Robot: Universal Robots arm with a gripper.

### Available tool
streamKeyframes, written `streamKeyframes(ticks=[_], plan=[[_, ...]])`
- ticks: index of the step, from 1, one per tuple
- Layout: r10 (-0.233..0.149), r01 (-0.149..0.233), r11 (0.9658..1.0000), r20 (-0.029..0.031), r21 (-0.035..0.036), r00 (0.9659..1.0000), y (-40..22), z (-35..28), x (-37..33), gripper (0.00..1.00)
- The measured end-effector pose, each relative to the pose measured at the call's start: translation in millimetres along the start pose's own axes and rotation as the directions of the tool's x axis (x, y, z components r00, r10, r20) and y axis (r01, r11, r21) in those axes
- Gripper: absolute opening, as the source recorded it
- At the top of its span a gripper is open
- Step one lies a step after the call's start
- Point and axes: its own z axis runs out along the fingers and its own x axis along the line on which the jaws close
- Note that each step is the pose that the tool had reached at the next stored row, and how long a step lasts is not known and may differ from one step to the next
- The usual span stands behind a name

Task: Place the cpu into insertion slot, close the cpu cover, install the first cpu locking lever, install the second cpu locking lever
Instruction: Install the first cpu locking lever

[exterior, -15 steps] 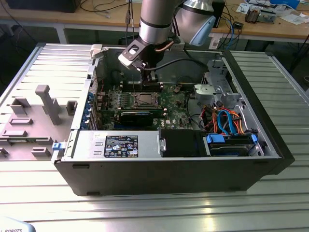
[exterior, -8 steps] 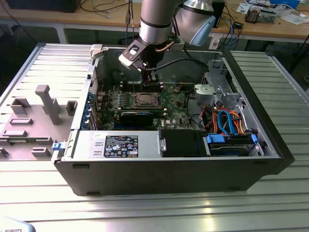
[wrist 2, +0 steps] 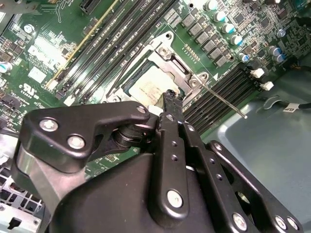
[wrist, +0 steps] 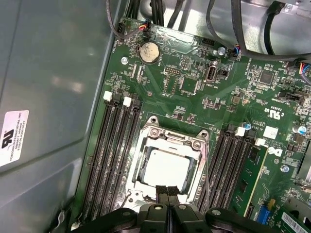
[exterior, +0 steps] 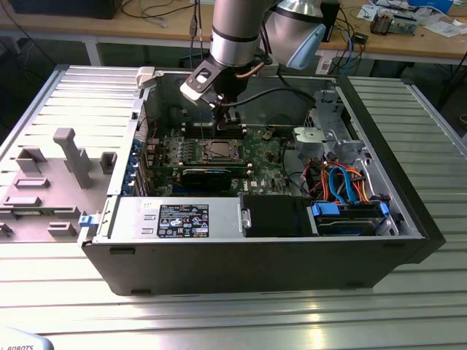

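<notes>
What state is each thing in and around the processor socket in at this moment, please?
cpu: seated flat in the insertion slot.
cpu cover: down over the socket, cpu showing through its window.
locking lever: juts out over the memory slots, seemingly unlatched.
gripper: shut, fingertips together at the socket's edge.
computer case: open, side panel off.

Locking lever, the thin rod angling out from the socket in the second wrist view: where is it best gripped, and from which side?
Probably grip the locking lever at its free end, which juts past the cpu cover over the memory slots. Come from above and close across the rod: it is thin and straight, and toward the hinge the cover's frame crowds it.
</notes>
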Motion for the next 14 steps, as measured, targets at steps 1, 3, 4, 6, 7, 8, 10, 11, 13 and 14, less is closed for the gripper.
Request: streamKeyframes(ticks=[1,3,4,6,7,8,10,11,13,14], plan=[[-0.002,0.002,1.0000,0.0002,0.0001,1.0000,0.0,0.0,0.0,0.11],[-0.007,0.007,1.0000,0.0005,0.0003,1.0000,0.0,0.0,0.0,0.11],[-0.010,0.010,1.0000,0.0007,0.0004,1.0000,0.0,0.0,0.0,0.11],[-0.017,0.017,0.9999,0.0013,0.0007,0.9999,0.0,0.0,0.0,0.11],[-0.019,0.019,0.9998,0.0014,0.0008,0.9998,0.0,0.0,0.0,0.11],[-0.023,0.023,0.9997,0.0017,0.0010,0.9997,0.0,0.0,0.0,0.11],[-0.028,0.028,0.9996,0.0021,0.0013,0.9996,0.0,0.0,0.0,0.11],[-0.031,0.031,0.9995,0.0023,0.0014,0.9995,0.0,0.0,0.0,0.11],[-0.035,0.035,0.9994,0.0027,0.0016,0.9994,0.0,0.0,0.0,0.11],[-0.038,0.038,0.9993,0.0029,0.0017,0.9993,0.0,0.0,0.0,0.11]])
